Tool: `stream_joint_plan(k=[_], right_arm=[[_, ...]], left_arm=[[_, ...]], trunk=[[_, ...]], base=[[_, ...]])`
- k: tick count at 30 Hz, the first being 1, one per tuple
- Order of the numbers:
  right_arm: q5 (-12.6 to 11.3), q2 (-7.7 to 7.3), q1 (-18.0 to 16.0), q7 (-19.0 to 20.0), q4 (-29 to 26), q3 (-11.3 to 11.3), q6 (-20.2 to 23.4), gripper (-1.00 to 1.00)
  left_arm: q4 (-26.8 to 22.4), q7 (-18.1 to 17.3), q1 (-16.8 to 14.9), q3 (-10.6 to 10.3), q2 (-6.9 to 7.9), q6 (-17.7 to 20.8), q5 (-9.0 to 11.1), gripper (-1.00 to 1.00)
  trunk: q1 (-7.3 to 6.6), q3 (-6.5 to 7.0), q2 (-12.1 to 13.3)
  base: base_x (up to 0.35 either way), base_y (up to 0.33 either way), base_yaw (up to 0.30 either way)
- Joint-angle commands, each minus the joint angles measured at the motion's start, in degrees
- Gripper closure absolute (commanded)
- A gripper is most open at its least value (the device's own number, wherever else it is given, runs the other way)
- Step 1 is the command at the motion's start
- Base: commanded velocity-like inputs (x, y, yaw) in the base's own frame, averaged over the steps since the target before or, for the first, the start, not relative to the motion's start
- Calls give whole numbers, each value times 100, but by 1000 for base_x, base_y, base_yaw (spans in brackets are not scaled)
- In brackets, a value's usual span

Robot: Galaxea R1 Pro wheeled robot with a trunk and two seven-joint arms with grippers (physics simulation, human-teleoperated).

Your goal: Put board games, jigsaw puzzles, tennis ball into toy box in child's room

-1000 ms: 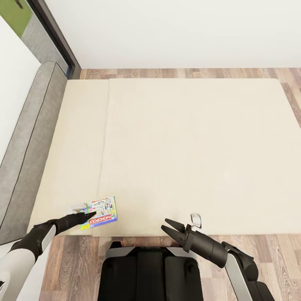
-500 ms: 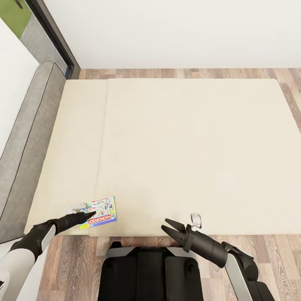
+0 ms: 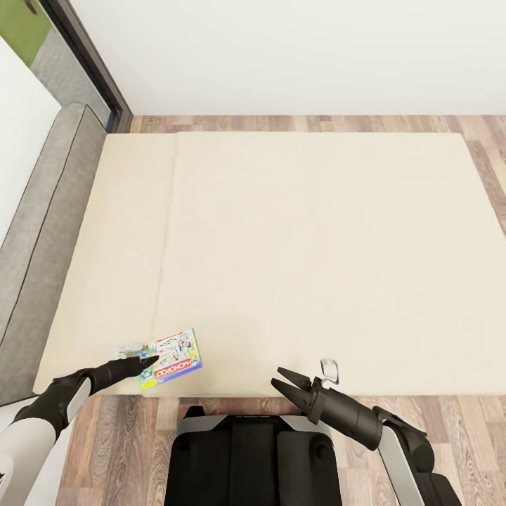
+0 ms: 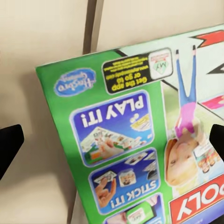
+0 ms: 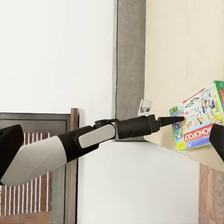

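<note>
The purple-green Monopoly board game (image 3: 174, 358) lies flat on the bed (image 3: 316, 246), near its front left corner. It shows close up in the left wrist view (image 4: 140, 140) and from the side in the right wrist view (image 5: 198, 116). My left gripper (image 3: 149, 362) points at the box's left end. Its fingertips (image 4: 10, 143) stand wide apart, so it is open, with the box seen between them. My right gripper (image 3: 287, 383) hangs open over the bed's front edge, well right of the box, holding nothing.
A grey padded headboard (image 3: 49, 232) runs along the bed's left side, with a dark door frame (image 3: 91, 63) behind it. A small white part of my right wrist shows at the bed's front edge. Wood-plank floor surrounds the bed. My dark base (image 3: 253, 457) is just below.
The whole picture has shifted slightly, the bed's left edge sliding left, so the camera has moved. The box and both grippers keep about the same places.
</note>
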Motion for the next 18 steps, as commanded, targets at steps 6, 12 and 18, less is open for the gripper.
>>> stream_joint_plan(k=[6,12,18], right_arm=[[-19,4,-3,13,0,-15,41,-100],[-19,4,-6,13,0,-17,41,-100],[-19,4,-3,11,0,-17,40,-100]], left_arm=[[2,-41,1,-3,-68,96,80,-100],[3,-41,2,-3,-68,95,79,-100],[3,-41,2,-3,-68,97,77,-100]], trunk=[[5,-6,-7],[5,-6,-7],[5,-6,-7]], base=[[0,-2,0],[0,-55,0],[0,-159,0]])
